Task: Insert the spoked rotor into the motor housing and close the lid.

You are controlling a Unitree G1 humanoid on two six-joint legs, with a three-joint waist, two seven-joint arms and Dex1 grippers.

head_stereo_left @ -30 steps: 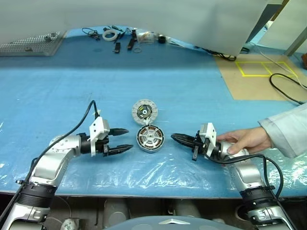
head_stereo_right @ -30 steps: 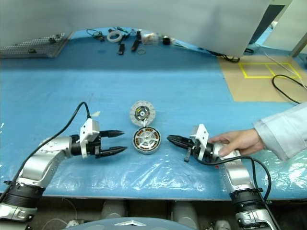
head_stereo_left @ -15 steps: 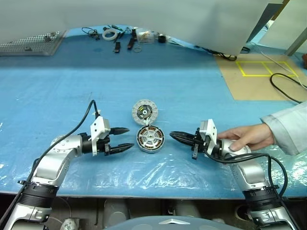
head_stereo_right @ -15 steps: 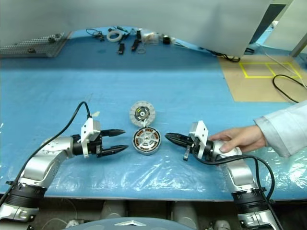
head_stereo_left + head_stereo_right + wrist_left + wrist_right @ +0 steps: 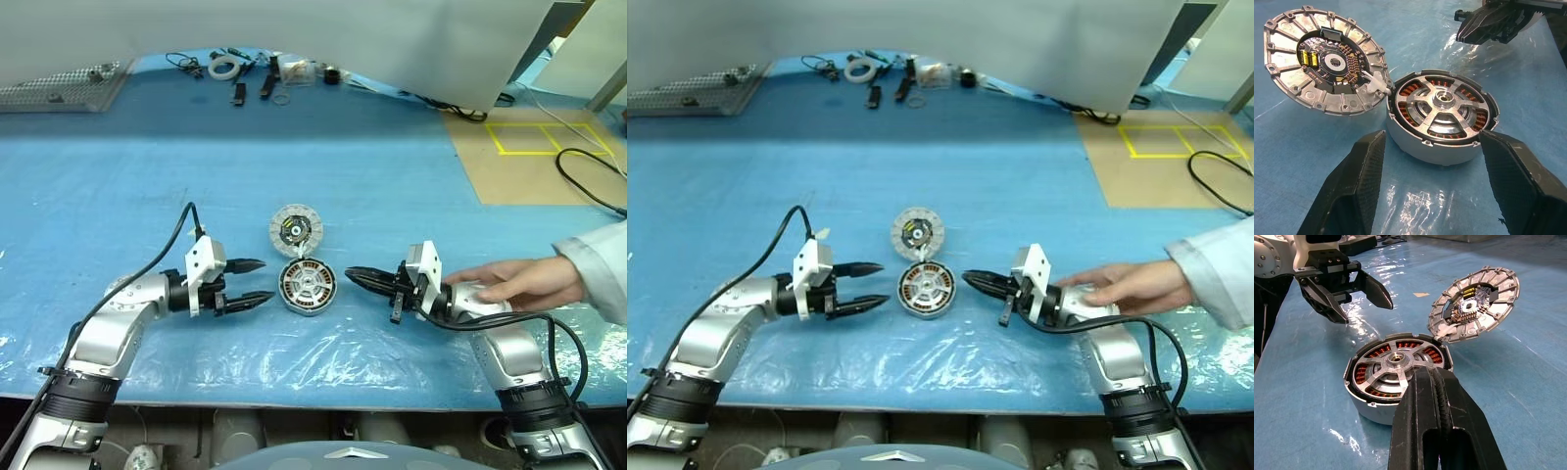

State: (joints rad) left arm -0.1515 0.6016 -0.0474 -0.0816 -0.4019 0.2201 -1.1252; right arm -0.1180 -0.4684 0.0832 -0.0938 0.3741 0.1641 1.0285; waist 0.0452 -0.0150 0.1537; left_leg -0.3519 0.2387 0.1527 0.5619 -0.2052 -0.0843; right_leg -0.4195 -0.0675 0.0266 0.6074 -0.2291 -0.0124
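Head stereo pair high, two wrist cams low and close.
Head views look forward and down over both arms, far enough to take in the whole table (image 5: 118,147). Left wrist cam looks along the left gripper (image 5: 1430,161), very near, at the housing (image 5: 1442,147) just past its fingertips; right gripper (image 5: 1493,22) beyond. Right wrist cam looks along the right gripper (image 5: 1437,421). All share housing and lid (image 5: 1476,303).
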